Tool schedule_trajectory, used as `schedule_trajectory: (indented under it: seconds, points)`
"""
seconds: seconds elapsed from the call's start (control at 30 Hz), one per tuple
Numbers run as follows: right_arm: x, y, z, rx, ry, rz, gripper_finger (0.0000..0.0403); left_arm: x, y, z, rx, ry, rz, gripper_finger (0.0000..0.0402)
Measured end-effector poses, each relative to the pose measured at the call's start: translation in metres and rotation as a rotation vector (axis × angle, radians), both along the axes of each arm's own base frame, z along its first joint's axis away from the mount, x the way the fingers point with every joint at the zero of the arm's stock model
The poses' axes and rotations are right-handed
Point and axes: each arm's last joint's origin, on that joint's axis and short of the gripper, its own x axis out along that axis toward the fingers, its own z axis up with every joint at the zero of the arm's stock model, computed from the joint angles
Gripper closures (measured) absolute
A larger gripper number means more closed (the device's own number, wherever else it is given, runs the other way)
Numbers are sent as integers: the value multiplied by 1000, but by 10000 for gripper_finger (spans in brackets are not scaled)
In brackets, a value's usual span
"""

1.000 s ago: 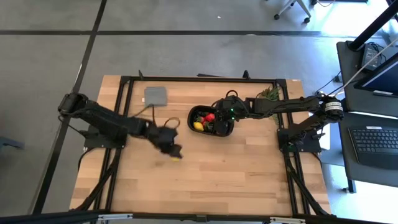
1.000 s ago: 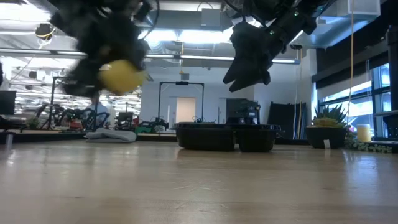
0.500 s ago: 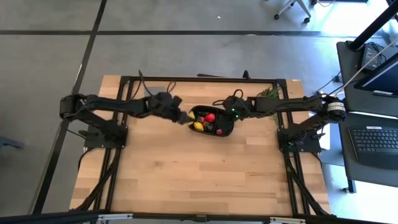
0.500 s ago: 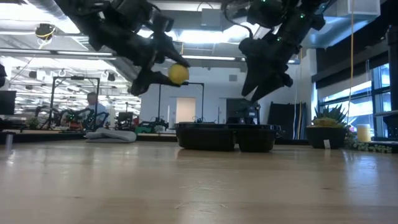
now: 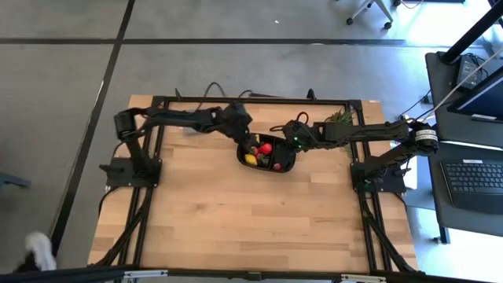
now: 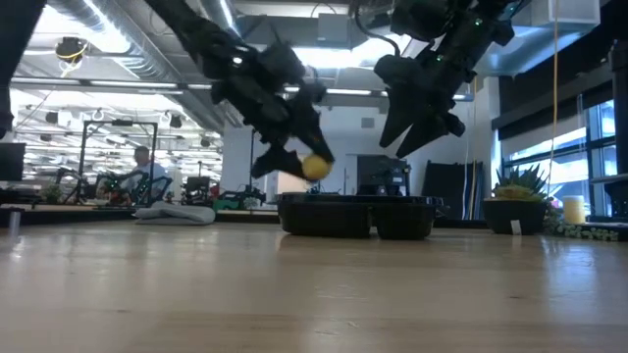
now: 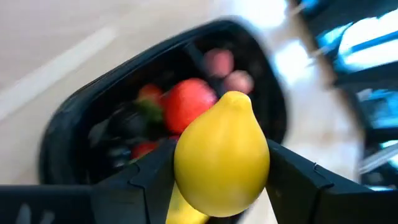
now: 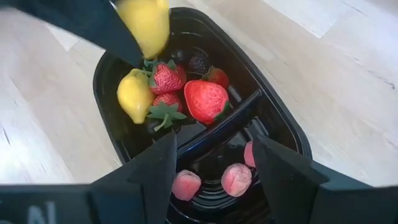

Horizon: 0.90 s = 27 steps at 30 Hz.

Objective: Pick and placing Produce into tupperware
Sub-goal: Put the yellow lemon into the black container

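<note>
My left gripper (image 5: 250, 142) is shut on a yellow toy lemon (image 7: 222, 162) and hovers over the left end of the tupperware, a black divided tray (image 5: 287, 166) at the table's far middle. The lemon also shows in the low view (image 6: 315, 167) and the right wrist view (image 8: 144, 22). The tray (image 8: 104, 71) holds produce: red strawberries (image 8: 205, 99), another lemon (image 8: 134, 94), dark berries (image 8: 198, 63) and pink pieces (image 8: 235, 178). My right gripper (image 8: 211, 168) is open and empty above the tray's right end. My left gripper pinches the lemon by its two opposite sides (image 7: 183, 171) between its two fingers (image 7: 146, 177). The fingers slant down from the table's left. The lemon is lifted clear above the tray, its pointed tip (image 7: 235, 98) facing away from the wrist.
A small potted plant (image 5: 339, 118) stands at the far edge, right of the tray. A flat grey piece (image 6: 175, 214) lies at the far left. Bare wooden tabletop (image 5: 251, 220) spreads across the near half, inside the black frame.
My left gripper has carried the lemon from the table's middle left, toward the far edge and then rightward, to above the tray's left end, rolling its wrist on the way. My right gripper has stayed over the tray and rolled a little.
</note>
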Motion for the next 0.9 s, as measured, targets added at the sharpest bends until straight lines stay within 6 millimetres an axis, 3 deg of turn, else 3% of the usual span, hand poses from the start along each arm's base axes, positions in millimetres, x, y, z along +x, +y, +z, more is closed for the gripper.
schedule_trajectory:
  seconds: [0.27, 0.9]
  points:
    - [0, 1, 0, 10, -4, -13, 189, 15, 10, -16, 102, 247, -46, 194]
    - [0, 1, 0, 10, -7, -12, 189, 20, 12, -14, 109, 236, -54, 180]
